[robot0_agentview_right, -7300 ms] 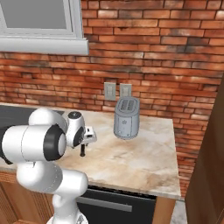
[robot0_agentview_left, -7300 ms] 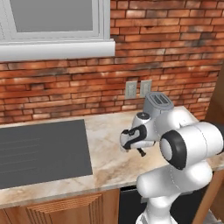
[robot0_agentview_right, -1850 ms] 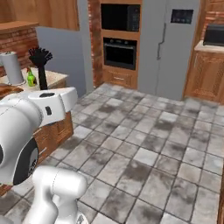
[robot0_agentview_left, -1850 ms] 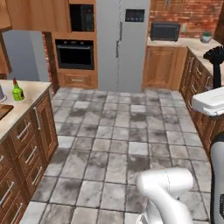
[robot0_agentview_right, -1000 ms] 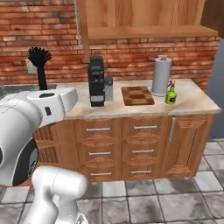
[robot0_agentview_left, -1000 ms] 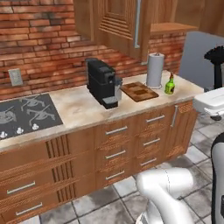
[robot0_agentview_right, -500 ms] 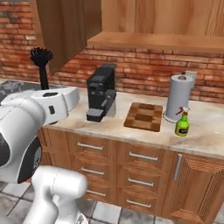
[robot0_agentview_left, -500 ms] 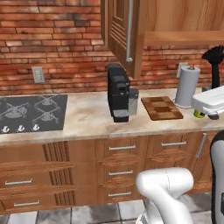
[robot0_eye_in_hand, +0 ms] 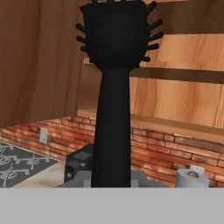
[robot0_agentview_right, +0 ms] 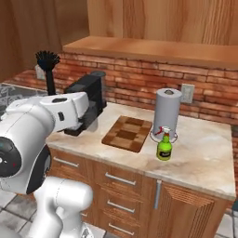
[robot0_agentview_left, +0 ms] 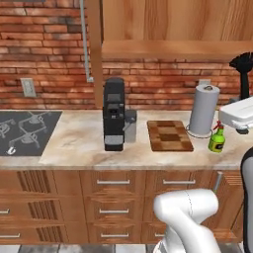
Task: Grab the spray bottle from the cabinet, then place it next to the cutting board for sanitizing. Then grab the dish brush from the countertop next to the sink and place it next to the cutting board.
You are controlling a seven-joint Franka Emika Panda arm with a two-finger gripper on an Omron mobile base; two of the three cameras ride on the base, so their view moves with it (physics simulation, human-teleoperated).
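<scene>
Matt black dish brush (robot0_eye_in_hand: 114, 87); checkered wooden cutting board (robot0_agentview_left: 170, 135); glossy marbled stone countertop (robot0_agentview_left: 79, 143).

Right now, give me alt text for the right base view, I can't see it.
A white robot arm holds a black dish brush upright above a countertop, where a spray bottle already stands right of the cutting board, in front of a paper towel roll.

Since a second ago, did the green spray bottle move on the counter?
No. The spray bottle stands just in front of the paper towel roll, right of the cutting board, as before. Only the camera moved.
</scene>
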